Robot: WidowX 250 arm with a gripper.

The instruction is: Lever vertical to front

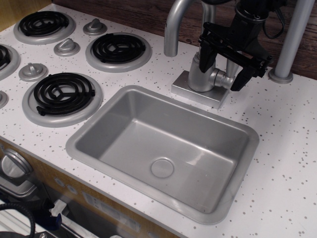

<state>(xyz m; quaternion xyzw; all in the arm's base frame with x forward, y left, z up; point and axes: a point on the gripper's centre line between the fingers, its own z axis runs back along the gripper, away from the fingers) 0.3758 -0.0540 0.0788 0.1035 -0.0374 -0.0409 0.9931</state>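
The faucet's cylindrical body (pixel 201 74) stands on a square base behind the sink. A small round pivot knob (pixel 224 79) sits on its right side. The lever (pixel 231 66), a slim silver rod, rises about upright from the knob and is partly hidden by the gripper. My black gripper (pixel 224 68) comes down from above and straddles the lever. Its left finger (pixel 207 58) is in front of the faucet body and its right finger (pixel 241 78) is right of the knob. The jaws stand open, wider than the rod.
The curved silver spout (pixel 173 27) rises left of the gripper. A thick grey pole (pixel 293 39) with a round base stands to the right. The grey sink (pixel 84 144) lies in front. Several black stove burners (pixel 63 93) and knobs are on the left.
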